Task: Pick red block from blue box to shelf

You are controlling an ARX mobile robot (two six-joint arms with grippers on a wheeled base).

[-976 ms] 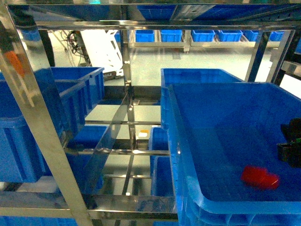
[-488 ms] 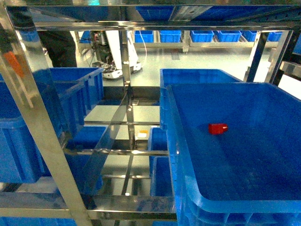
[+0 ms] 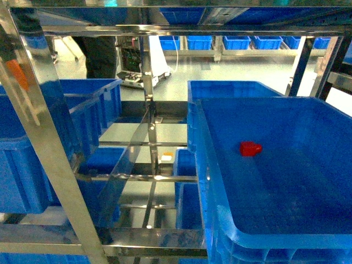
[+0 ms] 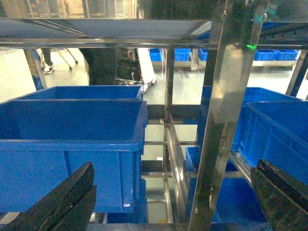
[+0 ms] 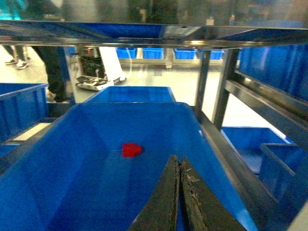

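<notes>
A pale, glossy floor (image 3: 220,69) runs back to a far row of dark blue bins (image 3: 236,41) on a low rack, seen through the polished steel posts and rails of the shelf (image 3: 49,148). A person in dark trousers (image 3: 102,58) stands behind the shelf, beside a wheeled white machine (image 3: 144,69).

On the shelf, right of centre in the head view, sits a large dark blue crate (image 3: 220,220); the red block (image 3: 250,148) lies alone on its floor, towards the far left part and close to the far wall. The right wrist view shows the same block (image 5: 131,149) by the far wall of this crate (image 5: 38,159), with a second crate (image 5: 132,94) directly behind. Another dark blue crate (image 3: 88,110) occupies the left bay of the shelf, and further crates fill the tier below.

The right end effector (image 5: 179,166) is clenched: its two dark fingers (image 5: 166,202) press together along their length and carry nothing, the tips poised above the crate floor, near the block but apart from it.

The left end effector (image 4: 175,192) is released: its dark fingers (image 4: 62,202) stand wide apart at the lower corners of the left wrist view, with nothing between them. It faces a steel post (image 4: 221,120) and the left-bay crate (image 4: 72,139).

Neither end effector appears in the head view.
</notes>
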